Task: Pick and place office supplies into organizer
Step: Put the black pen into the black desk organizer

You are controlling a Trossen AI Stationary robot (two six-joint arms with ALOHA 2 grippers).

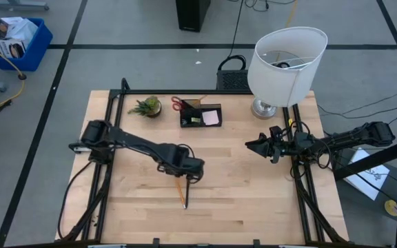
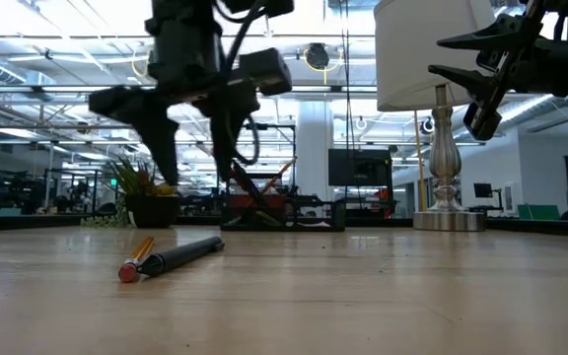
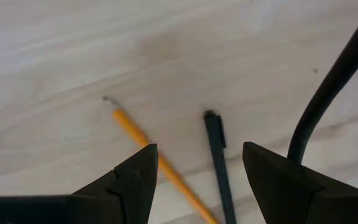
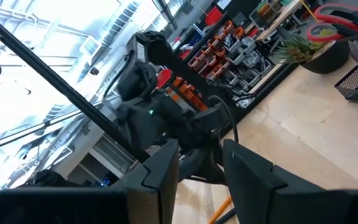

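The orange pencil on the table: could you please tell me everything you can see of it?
The orange pencil is slim, with a red eraser at one end and a dull point at the other. It lies flat on the wooden table, close beside a black pen, directly below the open left gripper, which is not touching it.

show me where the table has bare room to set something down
Bare wood: the front strip below the pencil and pen, and the middle between the left gripper and right gripper. Crowded: the back edge, with plant, organizer and lamp.
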